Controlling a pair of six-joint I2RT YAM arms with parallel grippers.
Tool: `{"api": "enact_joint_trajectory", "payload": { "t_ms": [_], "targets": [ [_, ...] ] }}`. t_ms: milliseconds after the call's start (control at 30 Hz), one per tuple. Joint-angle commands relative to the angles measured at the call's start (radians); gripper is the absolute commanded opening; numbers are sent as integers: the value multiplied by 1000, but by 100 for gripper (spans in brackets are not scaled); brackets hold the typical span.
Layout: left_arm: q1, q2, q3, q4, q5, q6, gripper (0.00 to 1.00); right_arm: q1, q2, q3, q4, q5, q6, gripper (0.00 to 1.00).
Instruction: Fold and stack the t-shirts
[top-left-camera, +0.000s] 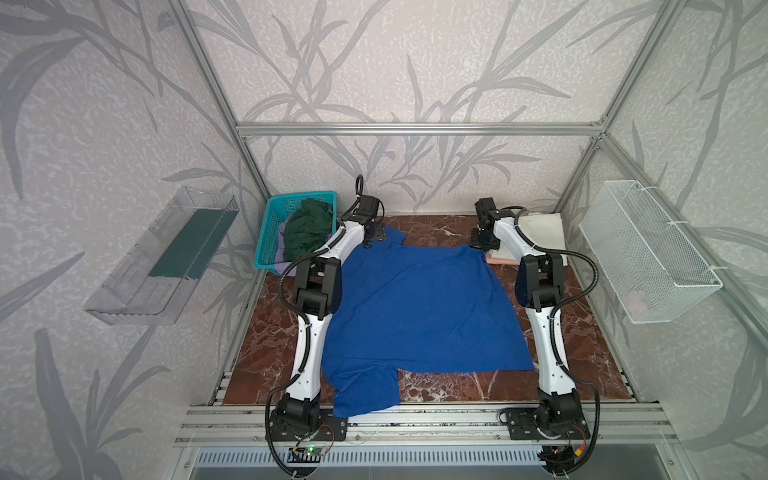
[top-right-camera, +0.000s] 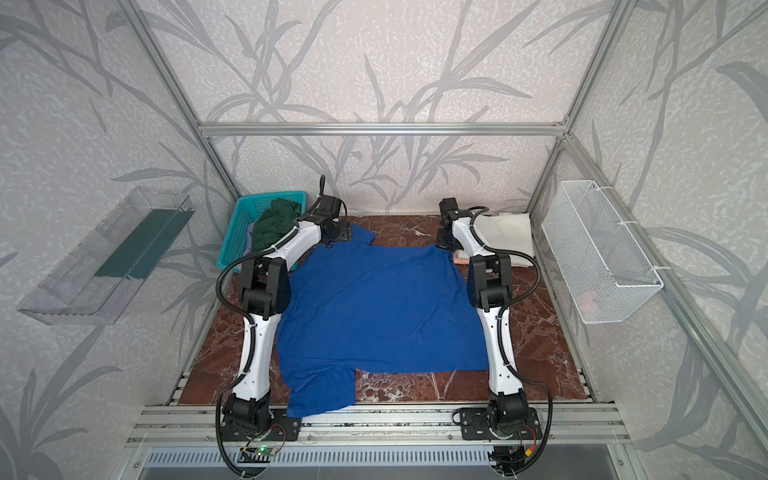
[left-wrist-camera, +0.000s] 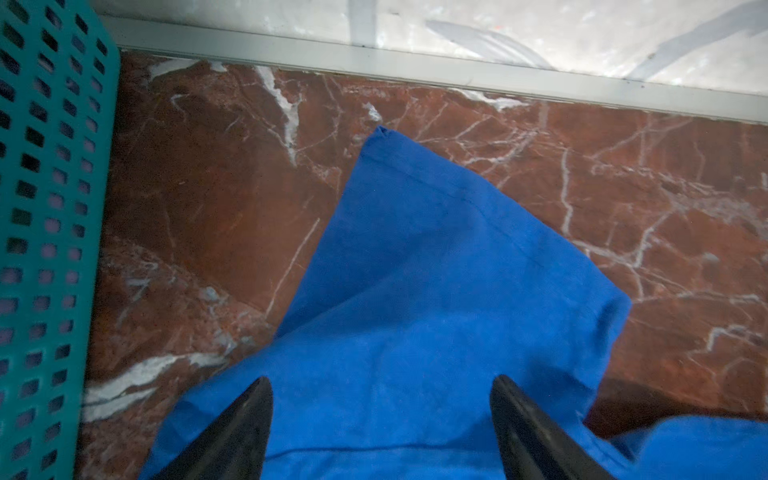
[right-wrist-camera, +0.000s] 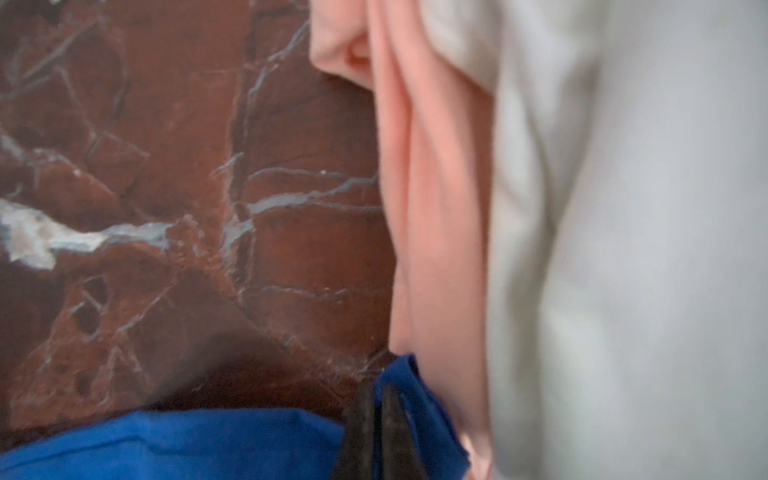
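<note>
Right gripper is clamped on the far right corner of the blue t-shirt, just beside the folded peach tee and cream tee. Left gripper is spread wide, straddling the far sleeve near the teal basket — nothing pinched. The shirt's spread on the marble table between the arms, so I'd say it's being flattened before the first fold. Sleeves look left, hem right — long axis left-right. Next, the left needs to close on cloth.
</note>
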Motion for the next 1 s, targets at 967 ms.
{"api": "enact_joint_trajectory", "payload": {
  "t_ms": [967],
  "targets": [
    [78, 308, 403, -230, 218, 20, 74, 6, 125, 205, 68, -168, -36, 0]
  ]
}}
